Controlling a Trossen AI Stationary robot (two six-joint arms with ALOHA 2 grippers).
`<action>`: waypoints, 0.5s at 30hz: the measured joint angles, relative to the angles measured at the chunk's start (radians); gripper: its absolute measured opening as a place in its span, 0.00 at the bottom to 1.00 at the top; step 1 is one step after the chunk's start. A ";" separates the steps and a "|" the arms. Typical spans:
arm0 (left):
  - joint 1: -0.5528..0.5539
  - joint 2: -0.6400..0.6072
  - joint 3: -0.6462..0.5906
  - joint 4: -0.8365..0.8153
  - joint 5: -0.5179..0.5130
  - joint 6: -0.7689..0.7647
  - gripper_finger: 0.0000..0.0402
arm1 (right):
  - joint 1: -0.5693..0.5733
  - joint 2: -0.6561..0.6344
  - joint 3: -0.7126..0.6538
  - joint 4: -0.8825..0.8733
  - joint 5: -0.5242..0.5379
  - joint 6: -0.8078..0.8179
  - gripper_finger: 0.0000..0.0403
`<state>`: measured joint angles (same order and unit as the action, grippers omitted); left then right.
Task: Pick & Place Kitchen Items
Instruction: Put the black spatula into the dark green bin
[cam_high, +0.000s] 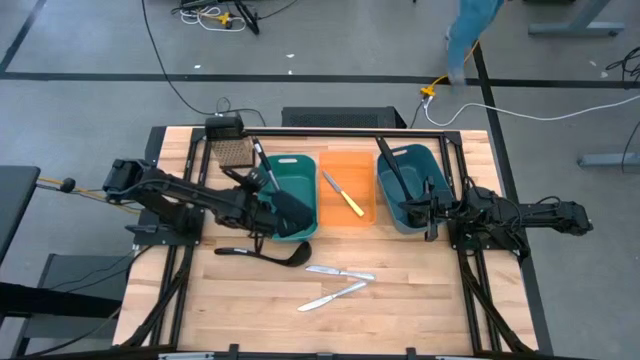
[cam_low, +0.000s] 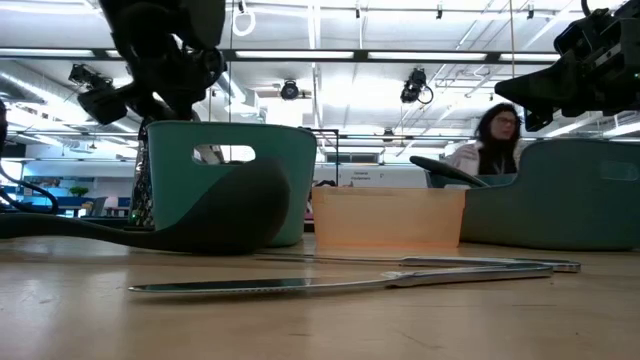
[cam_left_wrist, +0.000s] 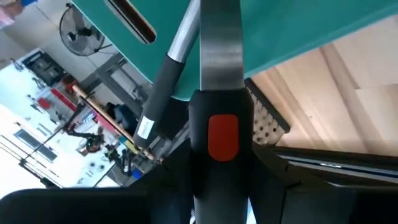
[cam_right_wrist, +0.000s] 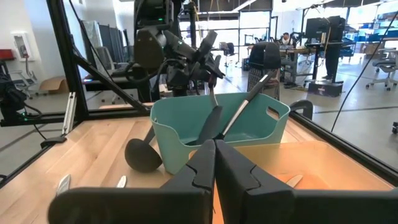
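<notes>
Over the teal bin (cam_high: 296, 172), the red-marked spatula (cam_left_wrist: 219, 93) hangs in the left gripper (cam_high: 262, 205), jaws seemingly clamping its handle; placing is underway, release comes next. Right gripper (cam_high: 432, 210) waits pinched together, empty.

Two dark, cabled six-joint arms

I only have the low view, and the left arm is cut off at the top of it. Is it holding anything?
Observer: Yes. The left gripper grips the red-marked spatula by its handle, at the left teal bin's edge.
Operator: And the right one?
Observer: The right gripper is shut and empty, by the right teal bin.
Operator: Is anything in the orange bin?
Observer: One yellow-handled knife lies in it.
</notes>
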<state>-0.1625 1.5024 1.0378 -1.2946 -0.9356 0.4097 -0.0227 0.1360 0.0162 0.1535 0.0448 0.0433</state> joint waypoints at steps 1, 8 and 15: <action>0.008 0.000 0.000 0.007 0.001 0.018 0.29 | 0.000 0.000 0.000 0.000 0.000 0.000 0.04; 0.104 0.000 0.001 0.063 0.147 0.111 0.29 | 0.000 0.000 0.000 0.000 0.000 0.000 0.04; 0.142 -0.001 0.002 0.066 0.190 0.123 0.30 | 0.000 0.000 0.000 -0.001 0.002 0.000 0.04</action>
<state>-0.0203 1.5013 1.0393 -1.2290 -0.7452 0.5332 -0.0227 0.1360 0.0162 0.1524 0.0471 0.0433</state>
